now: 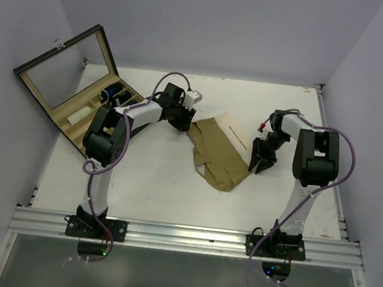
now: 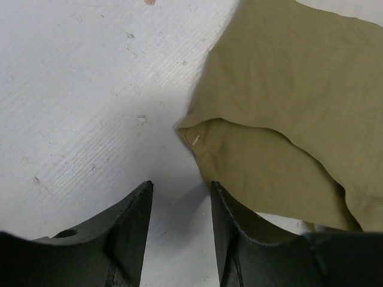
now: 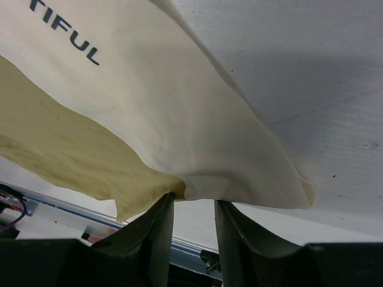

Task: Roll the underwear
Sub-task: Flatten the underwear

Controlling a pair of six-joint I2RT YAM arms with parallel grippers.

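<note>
In the top external view the olive underwear (image 1: 212, 152) lies crumpled at the middle of the white table (image 1: 146, 180), its cream waistband (image 1: 237, 136) running along the edge at 1 o'clock. The left gripper (image 1: 182, 120) sits low at the garment's 10 o'clock corner. The right gripper (image 1: 256, 163) is at the 3 o'clock end of the waistband. A wooden box (image 1: 64, 126) with its glazed lid raised stands well apart at 9 o'clock, at the table's edge. From this height the right tool's fingers can be seen parted, but the left tool's state can't be read. In the left wrist view the left gripper (image 2: 181, 186) has its fingers (image 2: 134, 224) spread, with only bare table (image 2: 78, 89) in the gap. The underwear (image 2: 287, 107) fills the 1 to 3 o'clock part of the view. A folded corner of it lies just beyond the right-hand fingertip, and nothing of it sits between the fingers. In the right wrist view the right gripper (image 3: 193, 200) also stands with its fingers parted, and pale surface shows through the gap. The waistband (image 3: 179, 119) spreads across the centre with dark letters (image 3: 75, 39) at 11 o'clock, and the olive cloth (image 3: 66, 149) is at 9 o'clock. The edge where the two meet comes down to the fingertips, but none of it is seen clamped in the gap. A metal rail (image 3: 66, 215) shows at 8 o'clock below the cloth.
</note>
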